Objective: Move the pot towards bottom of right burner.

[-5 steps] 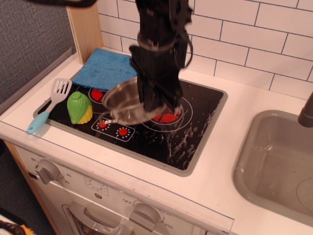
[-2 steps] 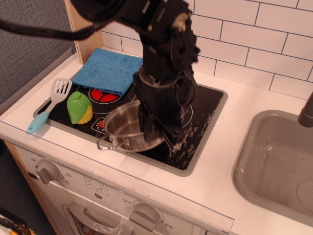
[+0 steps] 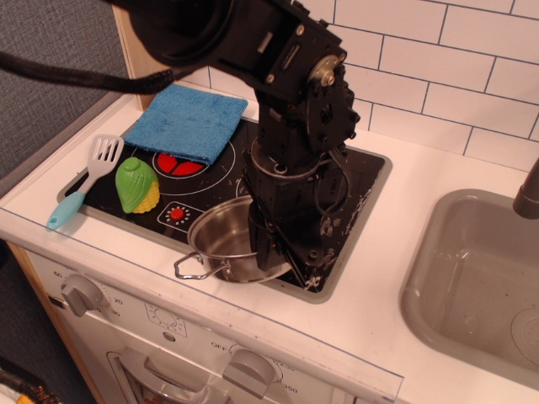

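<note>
On the worktop (image 3: 438, 181), the black arm (image 3: 295, 109) hides the right burner, its claw (image 3: 268, 248) gripping the pot (image 3: 227, 244) at the cooktop's near edge, left of the sink (image 3: 472, 278); dial lettering is unreadable.

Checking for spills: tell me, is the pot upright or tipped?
Roughly upright. The pot has its open rim facing up, its shiny inside visible, one loop handle sticking out sideways. The arm hides its far side, so contact underneath is unclear.
</note>
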